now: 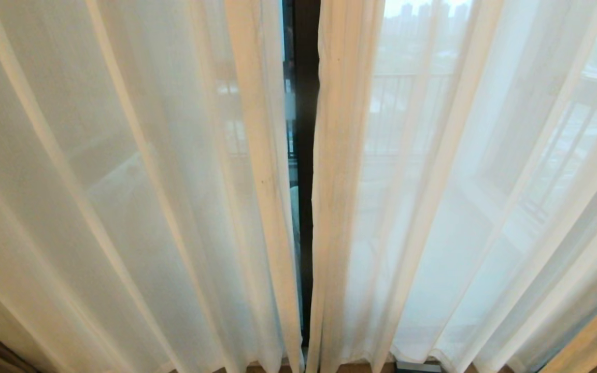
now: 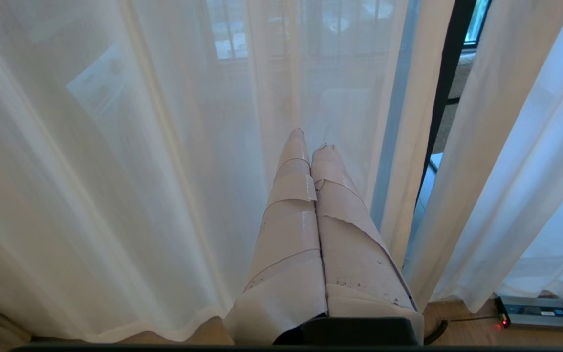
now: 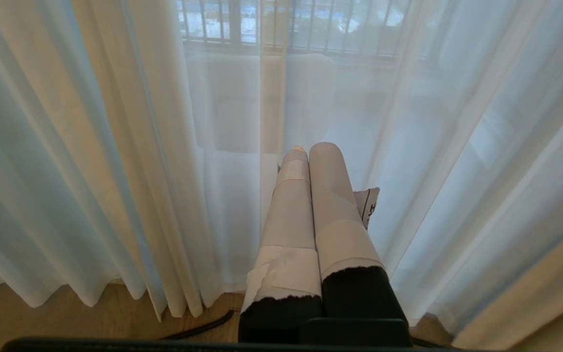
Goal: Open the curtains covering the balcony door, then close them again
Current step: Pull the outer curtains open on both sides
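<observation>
The curtains (image 1: 132, 181), thin white sheers in long pleats, hang drawn almost together, reaching the floor. In the narrow gap between them shows the balcony door (image 1: 306, 155), its dark frame upright.

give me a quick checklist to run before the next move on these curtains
1. Sheer curtains drawn across the glass: ok, both panels hang closed, with only a narrow gap at the middle.
2. Balcony door frame located: ok, the dark upright shows through that gap.
3. Left gripper free of fabric: ok, fingers shut, nothing between them.
4. Right gripper free of fabric: ok, shut and empty, facing the sheer.
5. Small box with a red light and its cable on the floor: not ok, it lies near the hem.
6. Heavy beige drapes fully drawn: cannot tell, only edges show.
</observation>
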You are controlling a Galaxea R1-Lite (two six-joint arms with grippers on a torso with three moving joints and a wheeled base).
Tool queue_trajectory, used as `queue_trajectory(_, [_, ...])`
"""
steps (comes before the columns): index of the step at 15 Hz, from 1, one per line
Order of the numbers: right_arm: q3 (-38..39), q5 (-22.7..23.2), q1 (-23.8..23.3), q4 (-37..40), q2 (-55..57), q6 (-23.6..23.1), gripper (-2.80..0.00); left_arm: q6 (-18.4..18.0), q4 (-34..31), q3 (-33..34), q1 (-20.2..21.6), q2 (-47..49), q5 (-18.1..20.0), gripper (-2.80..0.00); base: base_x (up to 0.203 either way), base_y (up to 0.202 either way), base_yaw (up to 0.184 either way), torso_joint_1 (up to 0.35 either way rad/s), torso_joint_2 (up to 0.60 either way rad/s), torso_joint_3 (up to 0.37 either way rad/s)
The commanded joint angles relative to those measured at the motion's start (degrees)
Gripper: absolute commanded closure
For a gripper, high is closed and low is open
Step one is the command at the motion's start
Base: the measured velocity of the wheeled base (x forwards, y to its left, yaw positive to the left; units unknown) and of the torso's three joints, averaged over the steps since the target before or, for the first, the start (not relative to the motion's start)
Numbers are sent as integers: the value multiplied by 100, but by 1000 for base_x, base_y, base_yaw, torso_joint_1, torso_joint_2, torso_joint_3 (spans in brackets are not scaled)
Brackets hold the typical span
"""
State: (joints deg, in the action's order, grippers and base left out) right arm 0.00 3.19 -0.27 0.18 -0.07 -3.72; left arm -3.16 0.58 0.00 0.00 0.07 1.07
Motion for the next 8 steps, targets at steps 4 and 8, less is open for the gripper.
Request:
queue_trajectory(4, [0,6,0,-1,7,-6,0,17,3,0,9,-7,-2,0,0,0,0,0,0,0])
queue_trajectory(8, [0,6,0,-1,7,-6,0,34,9,0,0,-7,-2,0,0,0,0,0,0,0])
